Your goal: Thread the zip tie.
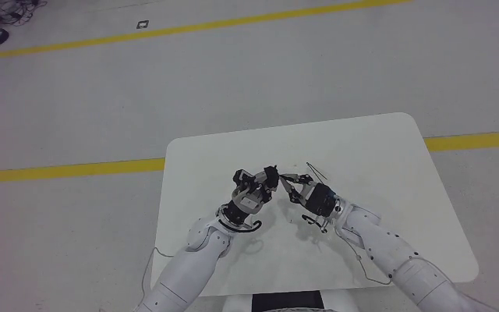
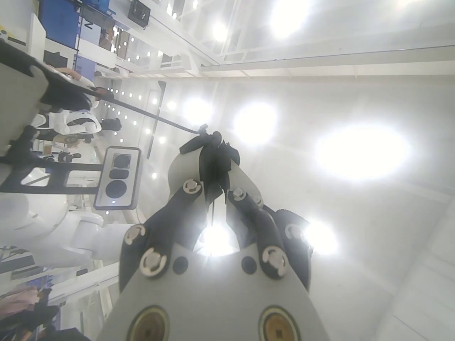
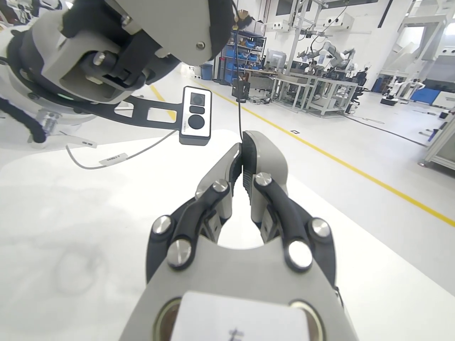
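Observation:
A thin black zip tie [image 3: 239, 72] is stretched between my two grippers above the middle of the white table [image 1: 374, 156]. My right gripper [image 3: 242, 154] is shut on the strap, which rises from its fingertips to the left gripper [image 3: 229, 5]. My left gripper [image 2: 213, 143] is shut on the other end of the zip tie [image 2: 142, 109], whose small head sits right at the fingertips. From above, the left gripper [image 1: 270, 176] and the right gripper [image 1: 285, 181] stand tip to tip, almost touching. A loose length of the zip tie [image 1: 316, 170] sticks out behind the right gripper.
The table's rounded far edge [image 1: 296, 125] lies a little beyond the grippers. Bare tabletop [image 1: 390, 203] spreads to the right. A wrist camera on a black bracket [image 3: 195, 115] juts from the left arm close to the right gripper.

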You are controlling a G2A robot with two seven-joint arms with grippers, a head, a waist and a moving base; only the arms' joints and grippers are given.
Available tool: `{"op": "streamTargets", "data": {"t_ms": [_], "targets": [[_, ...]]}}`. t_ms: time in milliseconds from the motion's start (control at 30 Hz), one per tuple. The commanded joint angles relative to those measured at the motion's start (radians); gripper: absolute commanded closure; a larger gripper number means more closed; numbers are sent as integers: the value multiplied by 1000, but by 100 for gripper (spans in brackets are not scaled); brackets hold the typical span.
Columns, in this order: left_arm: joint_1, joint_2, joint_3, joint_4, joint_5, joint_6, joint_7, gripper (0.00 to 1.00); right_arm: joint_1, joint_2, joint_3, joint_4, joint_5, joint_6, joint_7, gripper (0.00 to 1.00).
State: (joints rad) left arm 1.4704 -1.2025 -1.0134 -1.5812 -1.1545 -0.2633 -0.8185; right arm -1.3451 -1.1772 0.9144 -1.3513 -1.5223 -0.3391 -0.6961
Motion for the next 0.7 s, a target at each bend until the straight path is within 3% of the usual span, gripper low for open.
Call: {"op": "streamTargets", "data": {"t_ms": [0, 233, 267, 300, 333, 567, 667], "targets": [[1, -1, -1, 0, 1, 0, -1, 100, -1, -1, 1, 1, 0, -1, 0, 100], [6, -3, -7, -3, -2, -7, -2, 100, -6, -3, 10, 5, 9, 4, 2, 100], [7, -3, -9, -4, -4, -9, -2, 100, -8, -3, 12, 7, 17, 9, 5, 96], [8, -4, -11, -5, -7, -10, -3, 100, -10, -4, 14, 8, 22, 12, 8, 57], [10, -4, -13, -7, -12, -11, -5, 100, -11, -4, 17, 10, 28, 15, 12, 0], [22, -7, -21, -26, -99, 20, -57, 100, -30, -3, 51, 21, 71, 34, 8, 0], [26, -9, -23, -30, -149, 48, -95, 100, -41, -3, 70, 23, 121, 10, -18, 0]]}}
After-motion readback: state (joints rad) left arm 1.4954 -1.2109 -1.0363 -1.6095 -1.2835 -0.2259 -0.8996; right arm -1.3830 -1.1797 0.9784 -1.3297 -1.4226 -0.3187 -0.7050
